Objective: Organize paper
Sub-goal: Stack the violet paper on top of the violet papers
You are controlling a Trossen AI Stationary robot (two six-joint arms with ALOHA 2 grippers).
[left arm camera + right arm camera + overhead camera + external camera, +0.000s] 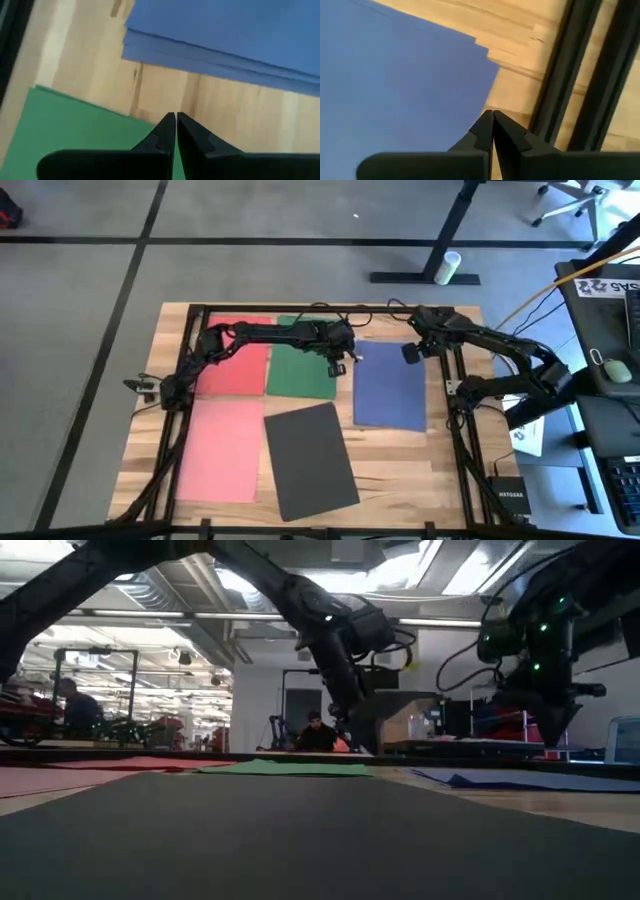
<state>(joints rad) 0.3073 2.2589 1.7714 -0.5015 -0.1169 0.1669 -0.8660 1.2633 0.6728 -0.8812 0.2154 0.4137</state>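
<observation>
Five coloured sheets lie flat on the wooden table: red [240, 360] and green [300, 365] at the far side, blue [390, 388] to their right, pink [220, 450] and dark grey [310, 462] nearer. The blue [225, 35] shows several stacked edges. My left gripper [338, 362] is shut, its tips [175, 119] over the green sheet's right edge [100, 112], beside the bare wood between green and blue. My right gripper [410, 352] is shut too, its tips [492, 116] by the blue sheet's right edge [487, 95], near its far right corner. My left gripper points its shut fingers down at the green sheet's right edge [145, 122]; I cannot tell whether they touch it. My right gripper points its shut fingers down beside the blue sheet's right edge [482, 107]; touching or just above it, I cannot tell.
A black frame [455, 410] runs around the tabletop, its rails close to my right gripper [560, 75]. A white printed sheet [530, 438] and a small black box [506, 490] lie off the right side. Bare wood [400, 470] shows at the near right. People sit in the room behind [318, 732].
</observation>
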